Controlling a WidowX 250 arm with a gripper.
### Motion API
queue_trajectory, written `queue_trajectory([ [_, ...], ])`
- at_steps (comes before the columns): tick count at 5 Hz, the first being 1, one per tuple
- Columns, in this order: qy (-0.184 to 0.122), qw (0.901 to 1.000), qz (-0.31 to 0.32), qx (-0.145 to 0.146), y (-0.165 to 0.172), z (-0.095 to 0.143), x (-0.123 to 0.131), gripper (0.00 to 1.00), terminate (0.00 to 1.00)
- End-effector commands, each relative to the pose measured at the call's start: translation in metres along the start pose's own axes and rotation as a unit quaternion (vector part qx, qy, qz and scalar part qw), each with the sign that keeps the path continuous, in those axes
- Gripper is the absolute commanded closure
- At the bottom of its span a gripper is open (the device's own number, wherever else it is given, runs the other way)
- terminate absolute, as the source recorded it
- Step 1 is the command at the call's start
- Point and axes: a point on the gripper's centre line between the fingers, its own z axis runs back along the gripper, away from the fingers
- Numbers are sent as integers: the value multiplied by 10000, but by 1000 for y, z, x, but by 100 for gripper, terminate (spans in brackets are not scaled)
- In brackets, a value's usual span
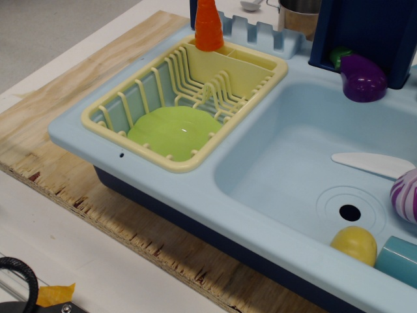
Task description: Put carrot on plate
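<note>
The carrot (208, 26) is an orange-red cone, upright at the top edge of the view with its wide end down, at the far rim of the dish rack. Its top is cut off by the frame, so I cannot tell whether anything holds it. The lime-green plate (174, 130) lies flat inside the pale yellow dish rack (264, 81), in its near half, in front of and below the carrot. No gripper shows in this view.
The rack sits on the left side of a light blue toy sink (273, 176). The basin holds a yellow round toy (354, 244), a white utensil (374, 164), a purple striped toy (407, 195) and a teal cup (397, 261). A purple eggplant (361, 78) and a metal pot (300, 13) stand behind.
</note>
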Motion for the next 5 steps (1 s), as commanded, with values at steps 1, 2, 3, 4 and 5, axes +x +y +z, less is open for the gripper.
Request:
queue_trajectory([
  [1,0,10000,0,0,0,0,0,0,0],
  [2,-495,9986,-204,-56,-1,-6,10,0,0],
  [3,-579,9977,-304,-164,-6,-11,20,0,0],
  [4,-597,9977,-244,-200,-7,-14,19,0,0],
  [5,-591,9977,-197,-266,-6,-20,20,0,0],
])
